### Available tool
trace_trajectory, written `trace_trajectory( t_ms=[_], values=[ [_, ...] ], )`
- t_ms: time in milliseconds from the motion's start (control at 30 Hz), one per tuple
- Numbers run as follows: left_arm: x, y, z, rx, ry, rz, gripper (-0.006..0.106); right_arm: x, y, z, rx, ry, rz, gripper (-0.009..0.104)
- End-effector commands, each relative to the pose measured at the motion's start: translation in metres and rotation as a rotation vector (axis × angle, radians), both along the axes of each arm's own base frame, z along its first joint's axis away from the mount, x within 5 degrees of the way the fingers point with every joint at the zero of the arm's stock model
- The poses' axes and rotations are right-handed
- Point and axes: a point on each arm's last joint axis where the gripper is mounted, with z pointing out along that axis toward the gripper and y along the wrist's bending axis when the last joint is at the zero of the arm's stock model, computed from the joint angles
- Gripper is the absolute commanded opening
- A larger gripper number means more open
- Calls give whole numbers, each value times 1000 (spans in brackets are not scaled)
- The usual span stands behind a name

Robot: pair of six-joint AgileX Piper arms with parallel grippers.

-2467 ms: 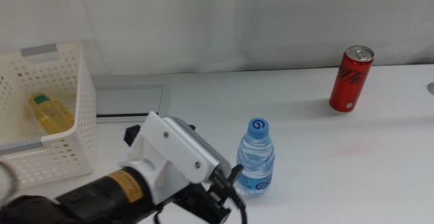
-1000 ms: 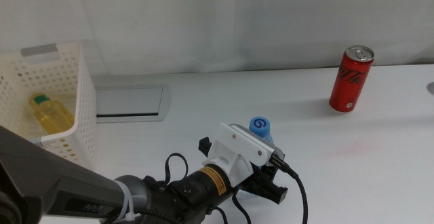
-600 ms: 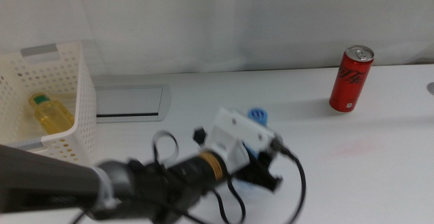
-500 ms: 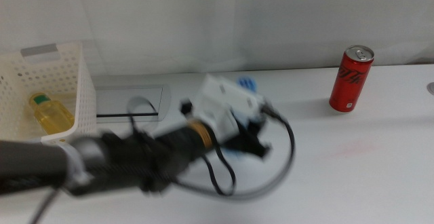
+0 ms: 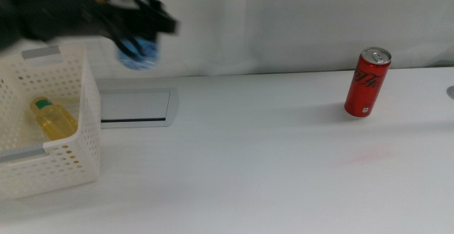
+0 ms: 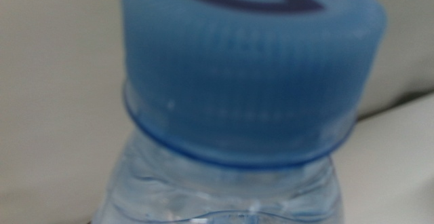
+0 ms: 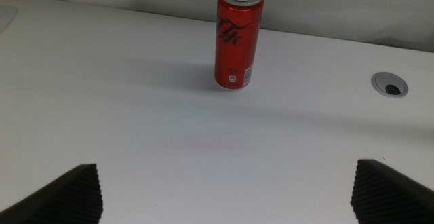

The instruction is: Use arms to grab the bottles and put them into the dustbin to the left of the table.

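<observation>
The water bottle [image 5: 140, 49] is clear ribbed plastic with a ridged blue cap [image 6: 251, 75], and it hangs high over the far left of the table [image 5: 234, 170], clamped in the left gripper [image 5: 135, 28], whose dark shape is smeared by motion. In the left wrist view the cap fills much of the upper middle of the picture, a dark printed mark on its flat top and a thin blue ring under it. The bottle is just right of the dustbin [image 5: 71, 159], above the grey inset plate [image 5: 135, 108].

The dustbin is a white perforated plastic basket with straight walls; the yellow tea bottle [image 5: 51, 118] lies inside it. The slim red can [image 5: 367, 82], smooth metal with a silver top, stands upright at the far right, well apart from everything else. The right gripper [image 7: 224, 197] waits near the front, its jaws spread wide apart, the can ahead of it beside a round grey hole [image 7: 390, 83].

The tabletop between basket and can lies broad and flat.

Half a second ago the arm stretched across the middle of the table with the bottle low; now both are up by the basket.
</observation>
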Motion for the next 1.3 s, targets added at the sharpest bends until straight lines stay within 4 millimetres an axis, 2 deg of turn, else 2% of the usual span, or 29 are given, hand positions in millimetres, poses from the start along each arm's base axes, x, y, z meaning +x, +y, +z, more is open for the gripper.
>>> trace_trajectory(
  t_ms=[0,133,167,267,467,600,767,900,1133,1267],
  values=[
    [2,27,23,-37,32,97,-3,0,-1,3,-1,-27,-5,103],
    [4,70,30,-47,122,309,-3,0,-1,3,-1,-27,-5,103],
    [1,101,28,8,175,485,-3,0,-1,3,1,-26,-5,103],
    [-2,125,21,-22,236,626,-3,0,-1,3,1,-26,-5,103],
    [7,155,-6,-34,348,718,-3,0,-1,3,1,-25,-4,103],
    [19,166,-34,-37,436,715,-3,1,0,3,-1,-27,-3,103],
    [33,166,-70,-47,540,702,-3,2,0,2,-2,-25,-3,103],
    [42,165,-91,-59,590,680,-3,2,0,2,-2,-25,-3,103],
    [45,165,-98,-42,594,666,-3,2,0,2,-2,-25,-3,103],
    [47,165,-98,-51,577,663,7,2,-1,2,-6,-27,-4,103]
  ],
)
